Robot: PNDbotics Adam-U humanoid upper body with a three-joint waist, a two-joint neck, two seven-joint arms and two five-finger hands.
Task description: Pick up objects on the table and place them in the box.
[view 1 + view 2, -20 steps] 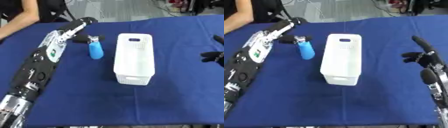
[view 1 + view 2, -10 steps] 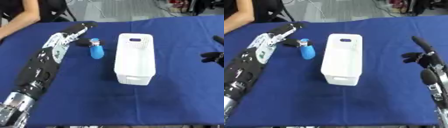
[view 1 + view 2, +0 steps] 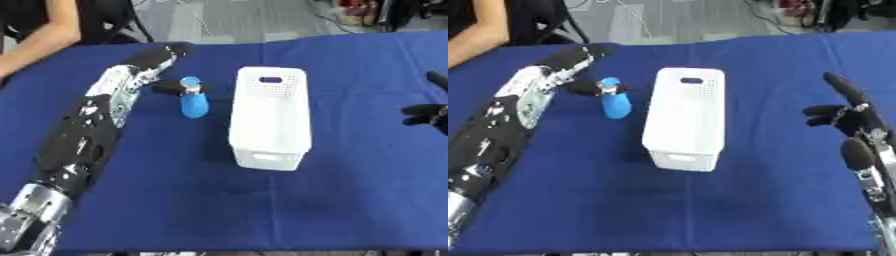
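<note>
A blue cup stands on the blue table (image 3: 175, 200), just left of the white perforated box (image 3: 269, 117). My left hand (image 3: 156, 64) reaches in from the lower left, and one dark finger passes in front of the cup's upper part. The hand's fingers are in view. The box stands lengthwise mid-table, and its inside looks empty. My right hand (image 3: 846, 112) hovers at the right edge, well away from the box, relaxed and holding nothing.
A person's bare arm (image 3: 39, 40) rests at the table's far left corner, touching none of these things. A chair and floor cables lie beyond the far edge. Blue cloth stretches in front of and to the right of the box.
My left forearm has swung slightly and settled lower beside the cup. The cup, the box and my right hand stay where they were.
</note>
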